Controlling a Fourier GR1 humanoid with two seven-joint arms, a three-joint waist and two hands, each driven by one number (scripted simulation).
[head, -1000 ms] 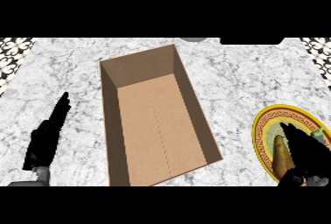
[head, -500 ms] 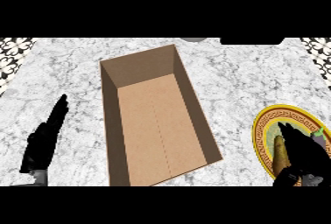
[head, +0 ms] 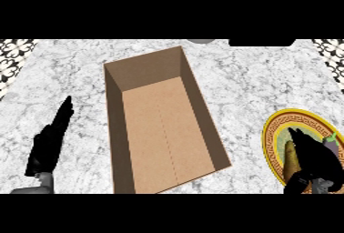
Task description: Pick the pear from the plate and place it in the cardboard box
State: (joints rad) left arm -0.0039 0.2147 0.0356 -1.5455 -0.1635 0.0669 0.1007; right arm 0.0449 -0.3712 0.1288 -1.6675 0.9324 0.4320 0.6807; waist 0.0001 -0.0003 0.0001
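The open cardboard box [head: 164,132] lies in the middle of the counter, long and empty. At the right edge sits a round plate [head: 272,136] with a gold patterned rim. The brownish pear [head: 290,159] rests on it, partly hidden by my right hand [head: 316,159]. That hand is over the plate with its fingers stretched forward, right beside the pear; I cannot tell whether it touches the pear. My left hand [head: 48,143] rests open at the left, apart from the box, holding nothing.
The marble counter [head: 255,77] spreads around the box. Patterned tiles [head: 13,52] show at both far corners. A grey object [head: 199,41] peeks in at the far edge behind the box.
My right hand has crept a little forward and left over the plate, closer alongside the pear. The left hand and the box have not moved.
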